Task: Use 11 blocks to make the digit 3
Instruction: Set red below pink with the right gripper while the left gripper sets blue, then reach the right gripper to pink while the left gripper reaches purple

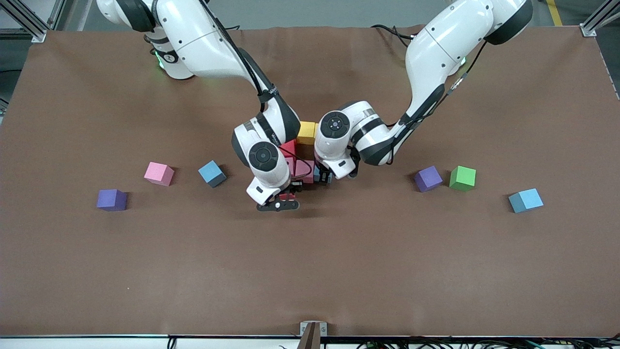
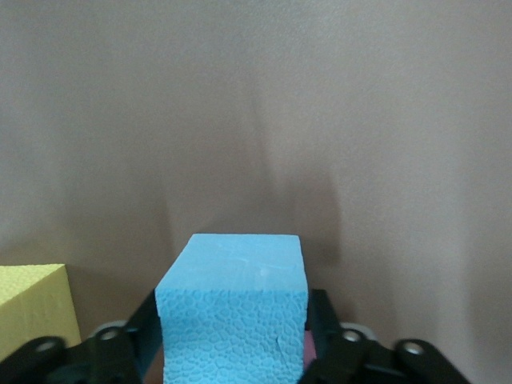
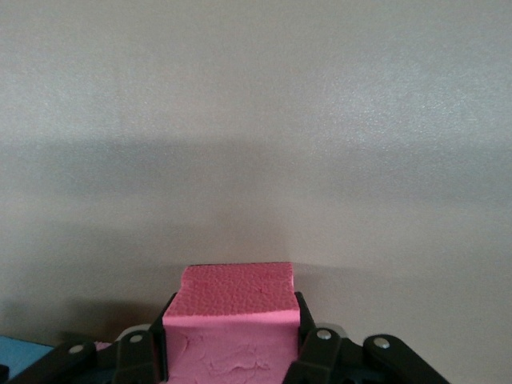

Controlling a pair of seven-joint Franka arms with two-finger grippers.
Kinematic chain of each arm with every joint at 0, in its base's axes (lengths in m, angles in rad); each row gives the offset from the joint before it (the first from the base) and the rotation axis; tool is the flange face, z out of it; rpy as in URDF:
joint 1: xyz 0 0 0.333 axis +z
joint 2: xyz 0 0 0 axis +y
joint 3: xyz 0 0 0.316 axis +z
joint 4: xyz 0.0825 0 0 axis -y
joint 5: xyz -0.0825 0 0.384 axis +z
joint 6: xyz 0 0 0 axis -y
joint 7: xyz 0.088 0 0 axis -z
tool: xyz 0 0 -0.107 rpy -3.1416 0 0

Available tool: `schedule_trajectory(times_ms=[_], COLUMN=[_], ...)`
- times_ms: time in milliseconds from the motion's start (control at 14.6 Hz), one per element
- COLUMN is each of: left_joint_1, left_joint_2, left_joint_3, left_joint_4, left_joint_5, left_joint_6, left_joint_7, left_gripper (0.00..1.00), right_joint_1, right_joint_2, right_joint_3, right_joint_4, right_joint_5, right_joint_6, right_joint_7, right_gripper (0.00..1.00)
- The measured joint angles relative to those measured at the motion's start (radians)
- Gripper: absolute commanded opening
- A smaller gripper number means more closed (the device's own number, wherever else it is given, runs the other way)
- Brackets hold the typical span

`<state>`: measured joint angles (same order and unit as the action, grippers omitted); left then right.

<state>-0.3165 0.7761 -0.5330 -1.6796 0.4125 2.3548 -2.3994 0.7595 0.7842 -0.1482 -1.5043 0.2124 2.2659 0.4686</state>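
The left claw (image 2: 232,356) brackets a blue block (image 2: 232,312) low at the half-built figure (image 1: 302,155) mid-worktop (image 1: 310,271); whether it grips cannot be told. The right claw (image 3: 232,352) pinches a pink block (image 3: 232,332) beside it. Each block should sit flush before lifting straight up. Spare blocks lie toward both ends.

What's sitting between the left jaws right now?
A light blue block, though whether it is gripped cannot be told; a yellow block sits beside it. Whatever lies beneath the blue block is covered.

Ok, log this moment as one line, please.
left gripper: around blue block, at figure | right gripper: shut on pink block, beside it | loose blocks: six
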Motion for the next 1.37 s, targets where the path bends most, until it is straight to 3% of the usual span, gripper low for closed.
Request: schedule_trajectory(times_ms=[68, 137, 205, 820, 1162, 1367], left_joint_1=[0.001, 0.001, 0.002, 0.013, 0.058, 0.111], left_joint_2=[0.0, -0.001, -0.003, -0.126, -0.139, -0.14], left_joint_3=[0.0, -0.001, -0.004, -0.014, -0.013, -0.012], left_joint_4=[0.002, 0.006, 0.012, 0.024, 0.074, 0.093], left_joint_5=[0.0, 0.0, 0.0, 0.0, 0.0, 0.0], left_joint_6=[0.0, 0.0, 0.0, -0.033, -0.073, -0.128], left_joint_7=[0.002, 0.003, 0.003, 0.027, 0.204, 0.377], left_gripper=[1.0, 1.0, 1.0, 1.0, 1.0, 1.0], right_joint_1=[0.0, 0.0, 0.0, 0.0, -0.015, -0.096], right_joint_2=[0.0, 0.0, 0.0, -0.002, -0.073, -0.158], right_joint_3=[0.0, 0.0, 0.0, -0.001, -0.024, -0.037], right_joint_4=[0.0, 0.0, 0.0, 0.014, 0.04, 0.042], right_joint_5=[0.0, 0.0, 0.0, 0.001, 0.001, 0.0], right_joint_6=[0.0, 0.0, -0.001, -0.004, -0.084, -0.14], right_joint_7=[0.0, 0.0, 0.0, 0.0, 0.001, 0.002], right_gripper=[0.6, 0.93, 1.0, 1.0, 1.0, 1.0])
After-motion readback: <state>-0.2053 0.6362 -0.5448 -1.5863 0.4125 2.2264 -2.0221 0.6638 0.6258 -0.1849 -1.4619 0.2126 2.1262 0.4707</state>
